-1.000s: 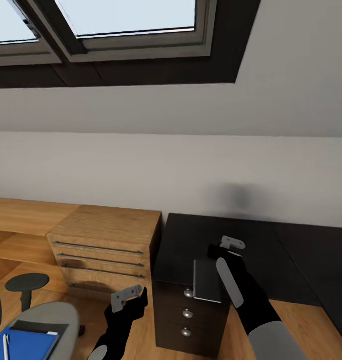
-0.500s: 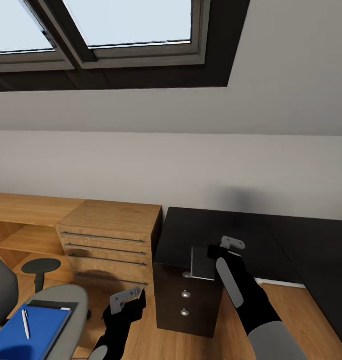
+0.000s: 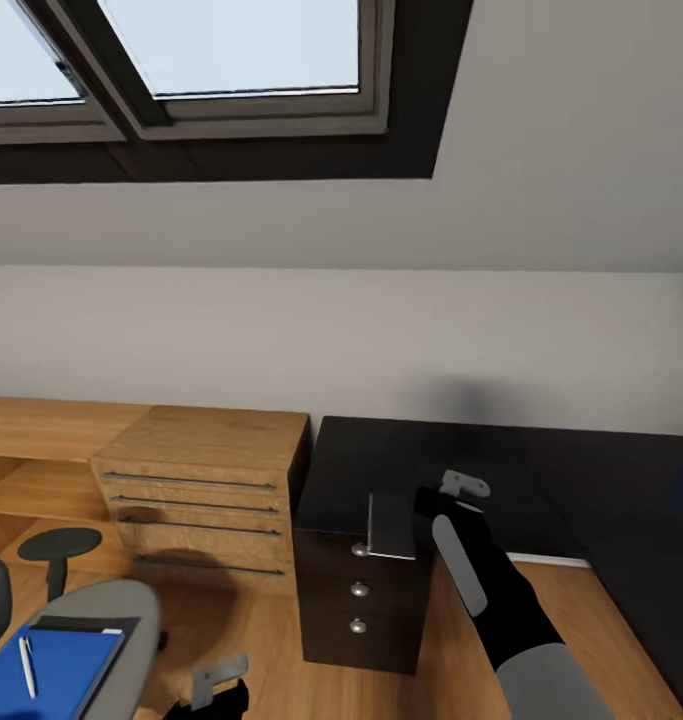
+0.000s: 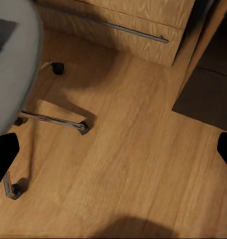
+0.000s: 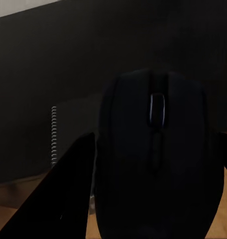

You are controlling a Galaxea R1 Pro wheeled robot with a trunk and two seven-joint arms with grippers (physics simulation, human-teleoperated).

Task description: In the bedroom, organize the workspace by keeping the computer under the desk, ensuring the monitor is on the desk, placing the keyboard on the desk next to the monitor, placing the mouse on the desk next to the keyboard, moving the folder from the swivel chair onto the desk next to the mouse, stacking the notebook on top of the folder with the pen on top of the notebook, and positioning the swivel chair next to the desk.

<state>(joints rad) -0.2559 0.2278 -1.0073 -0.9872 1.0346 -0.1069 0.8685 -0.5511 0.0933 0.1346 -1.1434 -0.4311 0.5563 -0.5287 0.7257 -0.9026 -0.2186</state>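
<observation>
**Parking the mouse on the bench: how I'd have played it**

My right gripper point(image 3: 451, 497) was pinching the mouse point(image 5: 153, 159), which sat snug between the fingers, scroll wheel facing the wrist camera. The black bench point(image 3: 541, 470) lay right below and ahead of it. A grey spiral-edged slab point(image 3: 391, 525) sat just beside the gripper at the bench's corner; I couldn't tell if it was lying flat.

My take: carry the mouse further in from the edge, lower it till it touches, and only then let go. Dropping it near that corner risked it sliding off.

My left gripper point(image 4: 114, 152) hung spread wide over the floor. The swivel chair point(image 3: 121, 610) was off to its outer side, carrying the folder point(image 3: 51, 670) and pen point(image 3: 26, 666).
</observation>
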